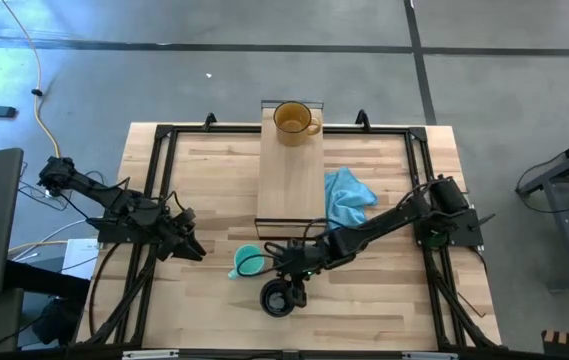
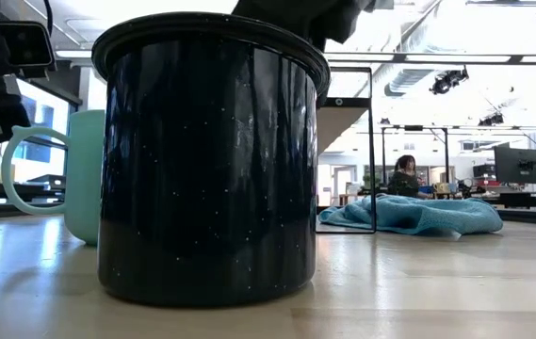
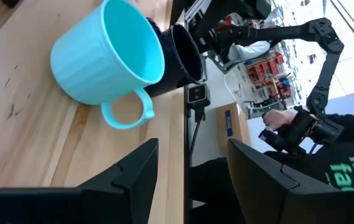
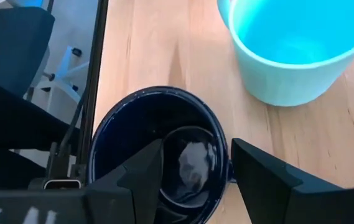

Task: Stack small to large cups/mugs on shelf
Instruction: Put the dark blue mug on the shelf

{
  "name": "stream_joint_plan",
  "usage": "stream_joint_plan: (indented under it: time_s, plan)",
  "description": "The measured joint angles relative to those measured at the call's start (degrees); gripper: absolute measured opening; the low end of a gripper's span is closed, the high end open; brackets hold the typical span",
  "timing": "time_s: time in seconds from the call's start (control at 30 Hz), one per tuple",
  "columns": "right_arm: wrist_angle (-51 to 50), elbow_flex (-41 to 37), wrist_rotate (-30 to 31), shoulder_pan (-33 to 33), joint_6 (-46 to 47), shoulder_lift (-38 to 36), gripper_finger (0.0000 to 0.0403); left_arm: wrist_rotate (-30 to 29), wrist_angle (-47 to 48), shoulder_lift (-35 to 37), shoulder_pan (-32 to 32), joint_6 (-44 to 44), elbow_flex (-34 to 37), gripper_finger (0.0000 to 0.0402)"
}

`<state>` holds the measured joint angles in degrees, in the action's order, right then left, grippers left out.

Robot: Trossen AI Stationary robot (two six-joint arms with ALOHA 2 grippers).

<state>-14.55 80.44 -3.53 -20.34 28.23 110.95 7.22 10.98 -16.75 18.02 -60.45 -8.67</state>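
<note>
The black mug (image 1: 277, 298) stands upright on the table near its near edge, and fills the low view (image 2: 211, 160). The teal mug (image 1: 249, 263) stands just beyond it to the left, its handle (image 3: 127, 115) pointing toward the near-left. The amber glass mug (image 1: 292, 120) sits on the far end of the light-wood shelf (image 1: 289, 185). My right gripper (image 4: 198, 152) hangs open just above the black mug (image 4: 158, 149), one finger over its hollow and one outside the rim. My left gripper (image 3: 192, 149) is open, left of the teal mug (image 3: 105, 56) and pointing at it.
A crumpled blue cloth (image 1: 347, 198) lies on the table right of the shelf, beside my right arm. Dark metal frame rails (image 1: 154, 180) run along the table's edges. A seated person shows beyond the table in the left wrist view (image 3: 326, 155).
</note>
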Motion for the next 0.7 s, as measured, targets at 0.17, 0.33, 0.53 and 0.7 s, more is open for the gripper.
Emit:
stream_joint_plan:
  time_s: [0.17,0.33,0.53,0.7]
  plan:
    - [0.0,0.0,1.7,0.0,0.2,0.1,0.0181,0.9,0.2,0.0,0.0,0.2,0.0,0.0179]
    - [0.1,0.0,2.5,0.0,0.6,0.1,0.0181,1.6,1.1,0.0,0.0,0.2,0.0,0.0179]
    - [0.1,0.0,2.7,0.0,0.8,0.1,0.0181,1.8,1.2,0.0,0.0,0.2,0.0,0.0179]
    - [0.0,0.0,1.8,-0.1,0.0,0.1,0.0181,1.8,1.2,0.0,0.0,0.3,0.0,0.0179]
